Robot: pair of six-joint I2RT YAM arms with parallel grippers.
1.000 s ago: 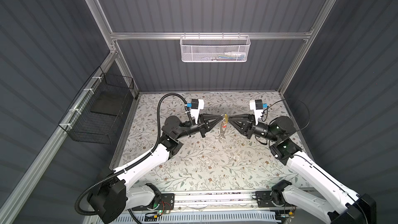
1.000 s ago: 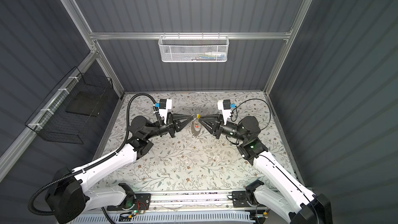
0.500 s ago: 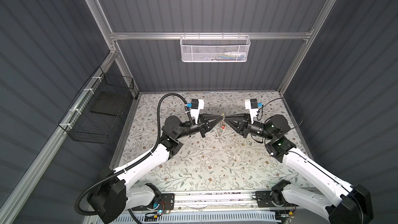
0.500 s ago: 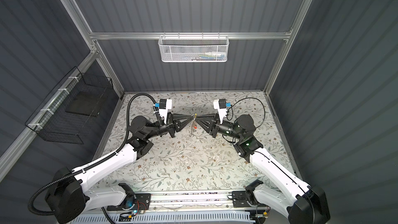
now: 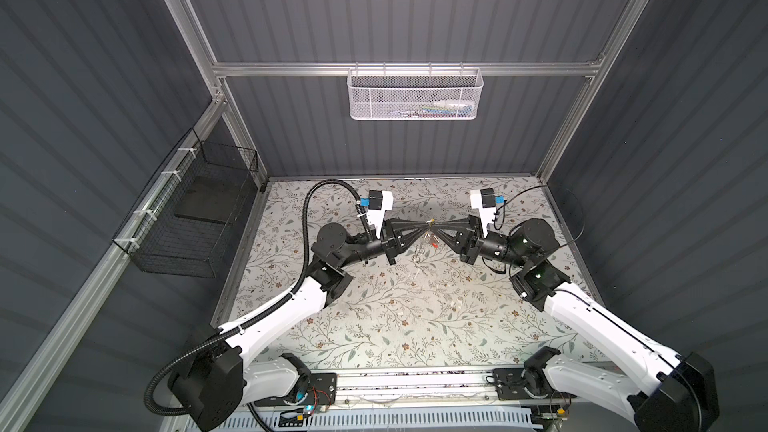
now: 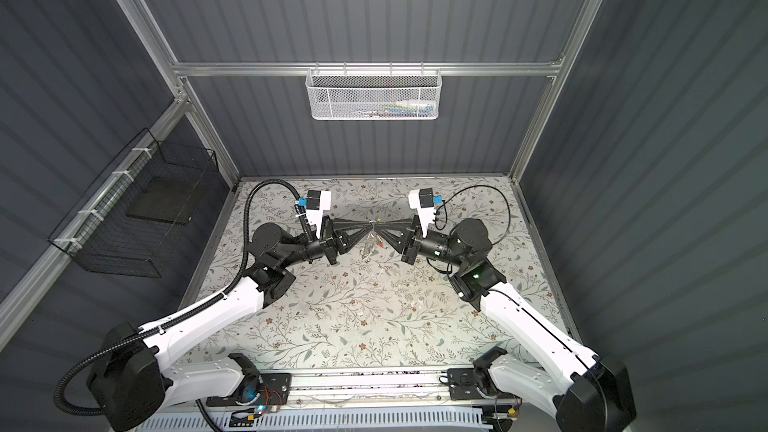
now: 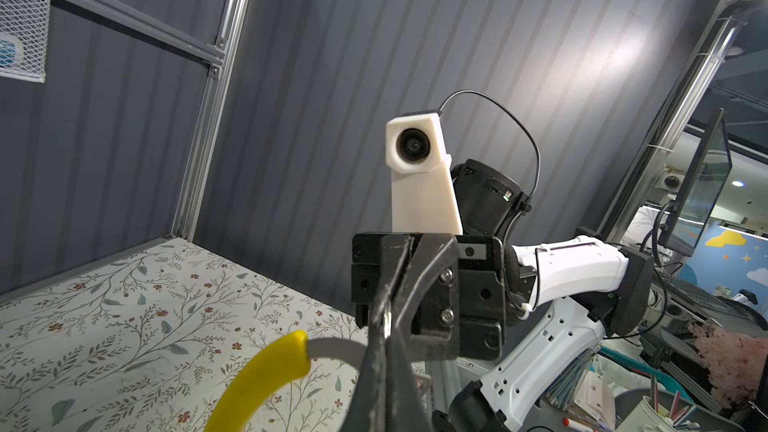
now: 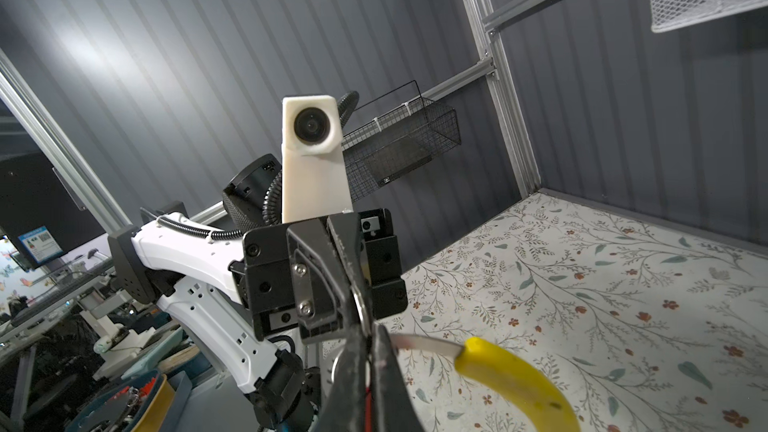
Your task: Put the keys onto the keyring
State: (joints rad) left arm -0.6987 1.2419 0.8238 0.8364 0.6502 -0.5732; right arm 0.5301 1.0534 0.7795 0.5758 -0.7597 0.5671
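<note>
grippers meet tip to tip in mid-air above floral table (image 5: pixel 374 317), in both top views. left gripper (image 5: pixel 423 227) clamped tight on keyring (image 7: pixel 266 376), on grey band just beside yellow section. right gripper (image 5: pixel 437 227) closed on same band, facing it. keys (image 5: pixel 434 244), red tag showing, hang just below meeting point, clear of table. whether threaded on hoop: cannot tell.

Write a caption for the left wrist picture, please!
The left gripper and right gripper, both shut, meet tip to tip at the keyring, whose yellow section curves above the floral tabletop.
</note>
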